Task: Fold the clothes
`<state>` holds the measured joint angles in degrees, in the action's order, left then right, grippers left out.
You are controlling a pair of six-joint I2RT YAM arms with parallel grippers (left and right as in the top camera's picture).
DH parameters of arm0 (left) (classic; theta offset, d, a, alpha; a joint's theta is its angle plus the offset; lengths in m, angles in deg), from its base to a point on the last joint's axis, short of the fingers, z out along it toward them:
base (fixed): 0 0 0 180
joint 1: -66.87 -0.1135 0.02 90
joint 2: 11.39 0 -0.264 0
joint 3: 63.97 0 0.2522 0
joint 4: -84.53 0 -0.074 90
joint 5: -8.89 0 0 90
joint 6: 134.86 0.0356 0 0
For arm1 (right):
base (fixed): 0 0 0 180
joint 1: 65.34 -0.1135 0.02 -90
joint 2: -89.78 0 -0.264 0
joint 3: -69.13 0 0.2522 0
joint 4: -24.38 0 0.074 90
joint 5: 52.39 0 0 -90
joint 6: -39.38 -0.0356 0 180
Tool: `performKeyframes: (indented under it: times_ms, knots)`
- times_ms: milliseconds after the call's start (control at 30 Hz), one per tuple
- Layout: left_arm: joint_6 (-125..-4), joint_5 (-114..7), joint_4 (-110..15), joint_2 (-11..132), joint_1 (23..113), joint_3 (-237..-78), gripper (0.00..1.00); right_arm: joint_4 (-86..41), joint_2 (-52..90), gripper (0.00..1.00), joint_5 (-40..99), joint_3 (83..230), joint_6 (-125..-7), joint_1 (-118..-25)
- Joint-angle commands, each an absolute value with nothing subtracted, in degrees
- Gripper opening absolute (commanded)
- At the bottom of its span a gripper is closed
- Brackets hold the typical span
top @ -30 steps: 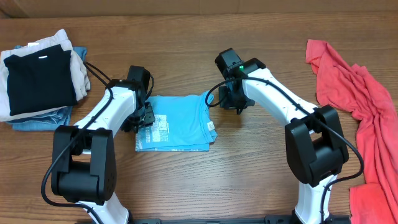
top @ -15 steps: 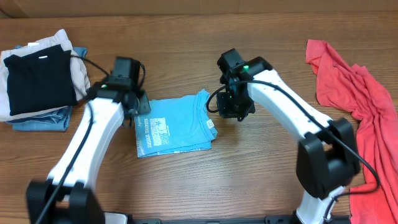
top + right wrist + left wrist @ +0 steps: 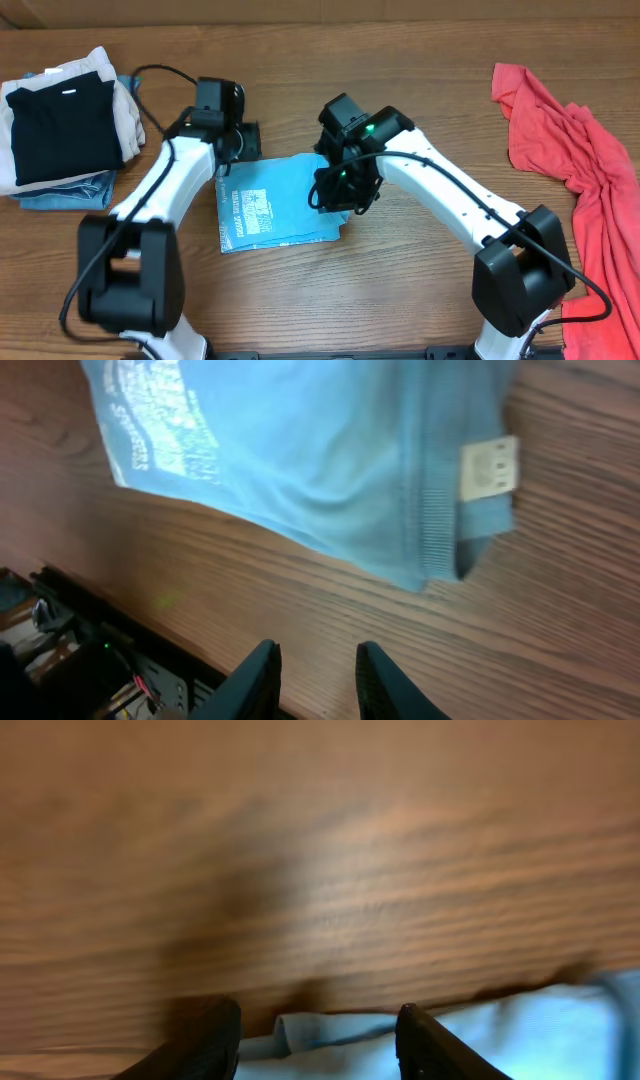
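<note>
The clothes on the table are a light blue T-shirt [image 3: 275, 205], folded into a rectangle with white print facing up, and loose coral-red garments [image 3: 570, 150] at the right edge. My left gripper [image 3: 238, 140] hovers at the shirt's far left corner. In the left wrist view the left gripper [image 3: 318, 1035] is open, and the shirt's edge [image 3: 500, 1020] lies below, between its fingers. My right gripper [image 3: 338, 192] is above the shirt's right edge. In the right wrist view the right gripper [image 3: 318, 680] is slightly open over bare wood, and the shirt [image 3: 300, 460] with its white label [image 3: 490, 465] lies beyond it.
A stack of folded black, beige and denim pieces [image 3: 60, 125] sits at the far left. More coral cloth [image 3: 595, 320] hangs at the front right corner. Both arm bases stand at the table's front edge.
My left gripper has opened and drawn back from the shirt's left side to its far corner. My right gripper has swung left over the shirt's right edge and opened a little.
</note>
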<state>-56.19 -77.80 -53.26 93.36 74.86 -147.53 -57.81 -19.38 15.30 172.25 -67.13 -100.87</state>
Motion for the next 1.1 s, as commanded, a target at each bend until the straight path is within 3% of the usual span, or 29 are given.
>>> performKeyframes:
  times_ms: [0,333,633,900,1067]
  knots:
    - [-54.0,-75.6,-51.8,96.4,74.8,-147.7,0.53,-57.6,-21.5,0.29,14.3,172.8,-67.6,-101.2]
    - [-54.0,-82.4,-39.8,97.0,74.8,-147.5,0.55,-53.9,-25.7,0.29,13.7,167.3,-68.4,-101.3]
    - [-57.5,-83.4,-25.6,97.0,74.7,-147.2,0.41,-50.9,-26.1,0.37,19.5,161.9,-68.4,-100.1]
    - [-62.9,-77.7,-15.8,97.0,74.8,-147.2,0.35,-47.7,-26.1,0.36,24.8,161.1,-66.6,-95.5]
    - [-63.0,-73.5,-12.7,96.9,74.9,-147.2,0.25,-42.6,-26.1,0.36,26.5,161.1,-63.9,-93.6]
